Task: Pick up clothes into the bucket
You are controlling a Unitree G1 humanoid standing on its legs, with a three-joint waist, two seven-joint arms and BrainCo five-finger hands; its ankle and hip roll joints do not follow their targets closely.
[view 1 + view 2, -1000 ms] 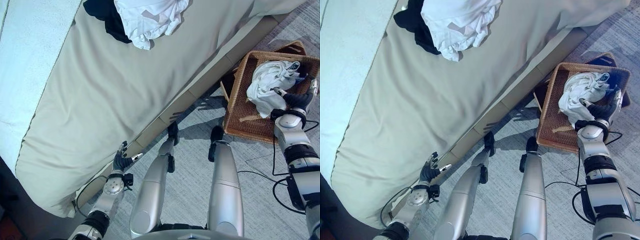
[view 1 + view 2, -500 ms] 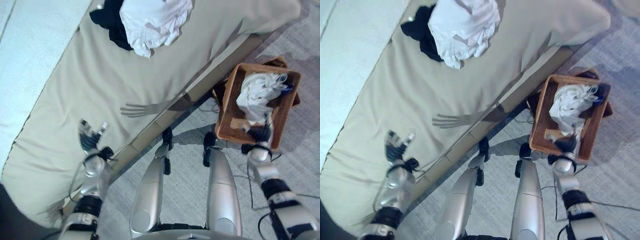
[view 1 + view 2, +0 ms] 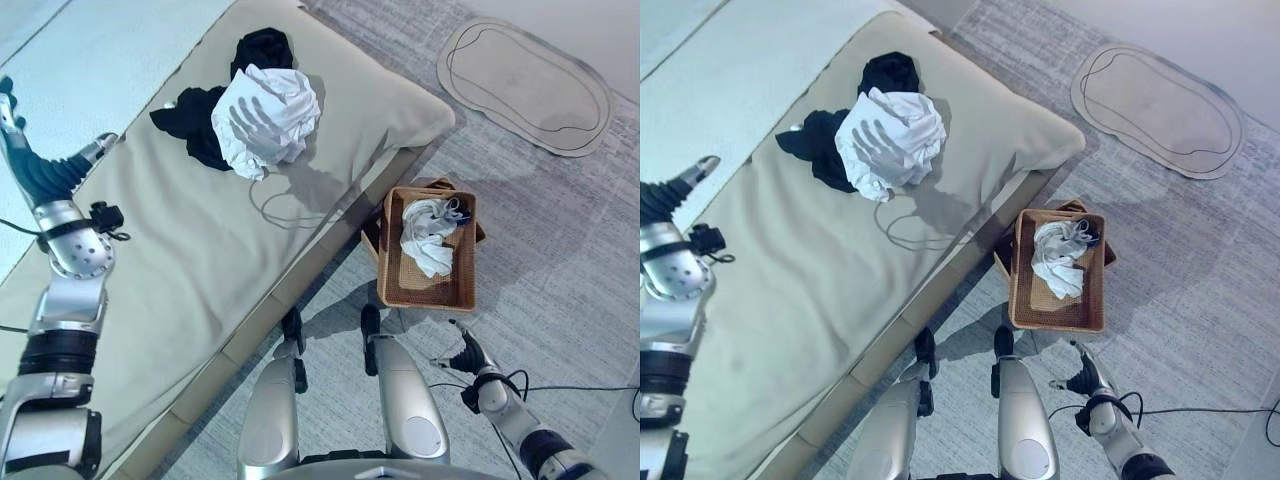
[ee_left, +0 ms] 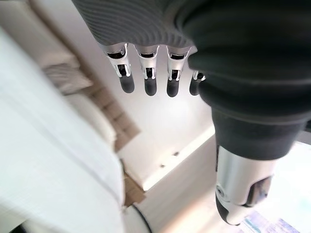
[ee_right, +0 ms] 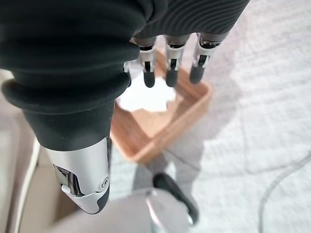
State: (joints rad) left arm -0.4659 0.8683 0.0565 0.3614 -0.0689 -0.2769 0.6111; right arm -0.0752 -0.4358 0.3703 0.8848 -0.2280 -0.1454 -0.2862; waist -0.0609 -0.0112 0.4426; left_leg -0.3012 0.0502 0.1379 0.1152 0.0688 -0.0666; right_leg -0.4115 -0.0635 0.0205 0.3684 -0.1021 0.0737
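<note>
- Woven brown basket sits on the grey carpet, its long side just beside the bed's foot edge; a white garment lies bunched inside, toward the far end, with bare wicker floor at the near end.
- Beige bedspread covers the bed; we see a wide bare stretch of it between the clothes pile and the near bed edge.
- White crumpled garment lies on the bedspread near the bed's far end, resting on a black garment that sticks out to the left, with another black piece behind it. The pile is well apart from the basket and set back from the bed's edge.
- Left hand is raised over the left part of the bed, well apart from the pile; in its wrist view its fingers hang straight and relaxed with the thumb apart, holding nothing.
- Right hand is low over the carpet, on the near side of the basket and apart from its rim; in its wrist view the fingers are straight, spread, empty, with the basket past them.
- An oval pale mat lies on the carpet beyond the basket, well apart, with bare carpet between them and to the basket's right.
</note>
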